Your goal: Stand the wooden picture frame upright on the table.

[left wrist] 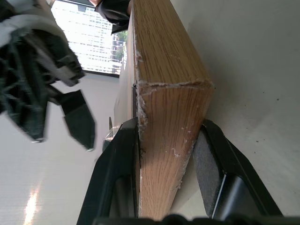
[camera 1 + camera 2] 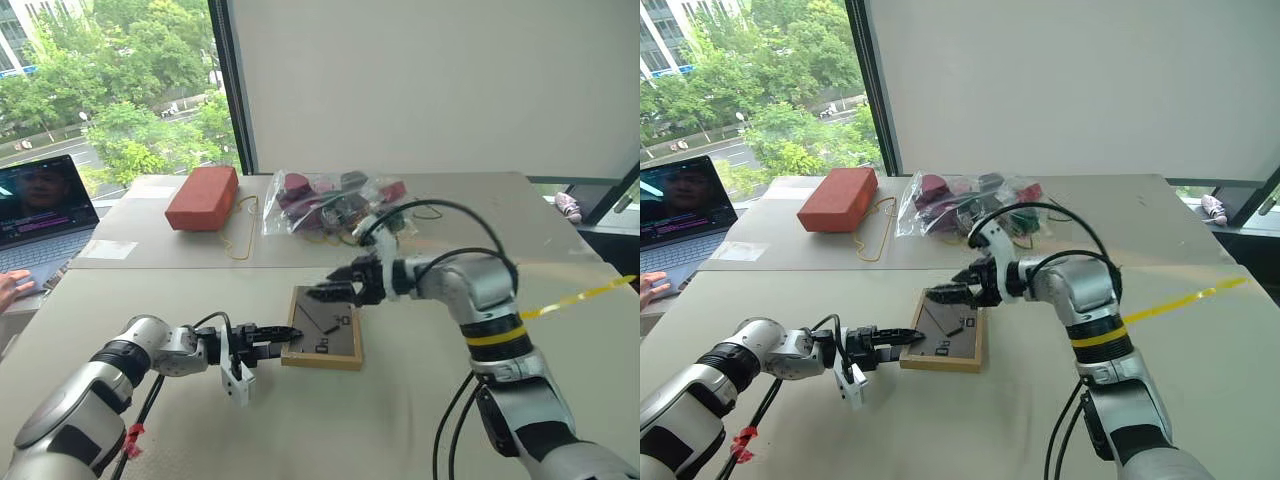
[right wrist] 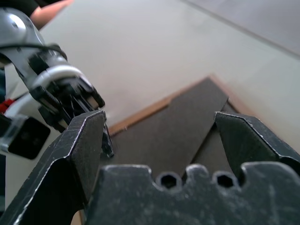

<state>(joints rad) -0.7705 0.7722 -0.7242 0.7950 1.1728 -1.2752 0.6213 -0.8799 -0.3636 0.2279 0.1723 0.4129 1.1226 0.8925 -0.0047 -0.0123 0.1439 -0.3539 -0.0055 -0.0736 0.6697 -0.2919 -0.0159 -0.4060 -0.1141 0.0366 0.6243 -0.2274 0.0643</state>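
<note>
The wooden picture frame (image 2: 326,332) lies on the pale table (image 2: 400,420) with its dark grey back and fold-out stand facing up. My left gripper (image 2: 285,342) is shut on the frame's left edge, and the light wood (image 1: 168,84) sits clamped between its two fingers (image 1: 119,154). My right gripper (image 2: 326,291) hovers open just above the frame's far edge, pointing left and down. In the right wrist view its fingers (image 3: 86,136) stand wide apart over the dark back (image 3: 164,136), holding nothing. I cannot tell whether the frame's gripped edge is lifted off the table.
A red-orange block (image 2: 203,197) and a clear bag of small items (image 2: 335,203) lie at the back. A laptop (image 2: 40,205) with a person's hand (image 2: 8,290) is at the far left. Yellow tape (image 2: 580,297) runs off to the right.
</note>
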